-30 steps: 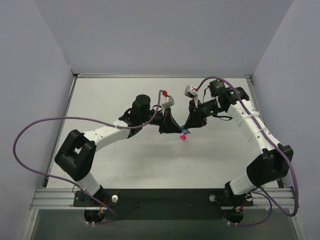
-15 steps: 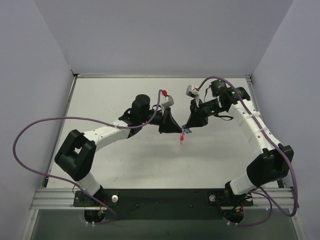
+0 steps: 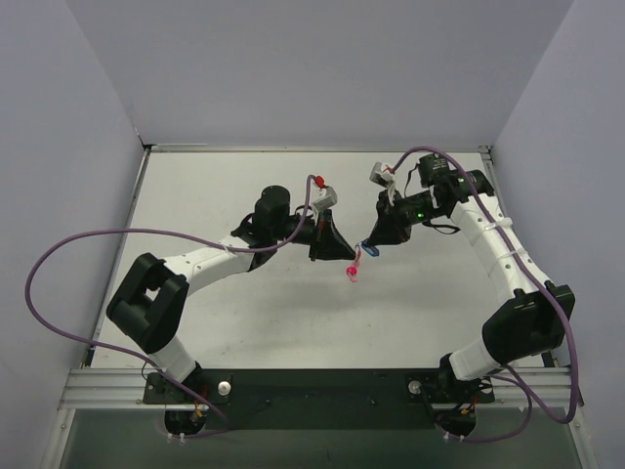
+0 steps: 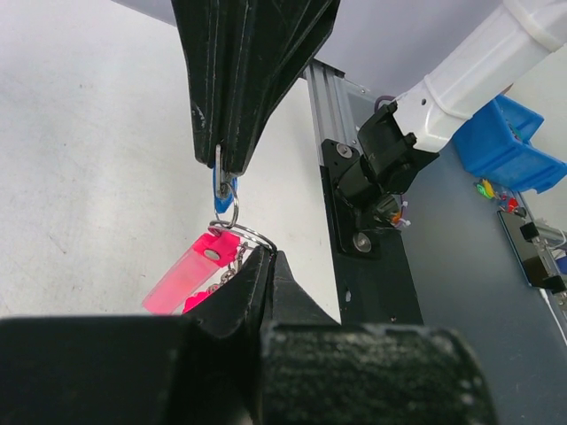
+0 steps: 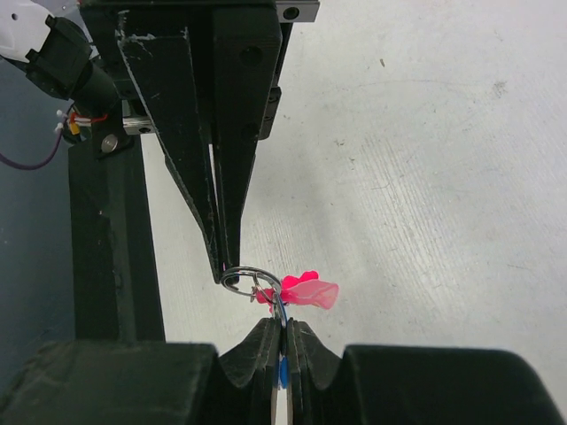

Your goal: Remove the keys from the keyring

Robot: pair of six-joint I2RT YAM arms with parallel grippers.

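Both grippers meet above the middle of the table. My left gripper (image 4: 268, 255) is shut on the thin silvery keyring (image 4: 241, 232), pinching the wire loop at its tips. My right gripper (image 5: 284, 324) is shut on the blue key (image 5: 283, 372), which a small wire loop links to the keyring (image 5: 251, 278). The pink keys (image 5: 307, 292) hang from the ring on a short chain beside a translucent pink tag (image 4: 182, 279). From the top view the left gripper (image 3: 349, 252) and right gripper (image 3: 368, 243) stand tip to tip, the pink keys (image 3: 353, 273) dangling below them.
The black base rail (image 3: 312, 386) with both arm mounts runs along the near edge. Purple cables (image 3: 88, 244) loop beside each arm. White walls close the table at left, back and right. A blue bin (image 4: 509, 142) sits beyond the rail, off the table.
My right gripper has drawn back up and to the right with the blue key. The pink keys have swung lower left. The left jaws have closed fully on the ring.
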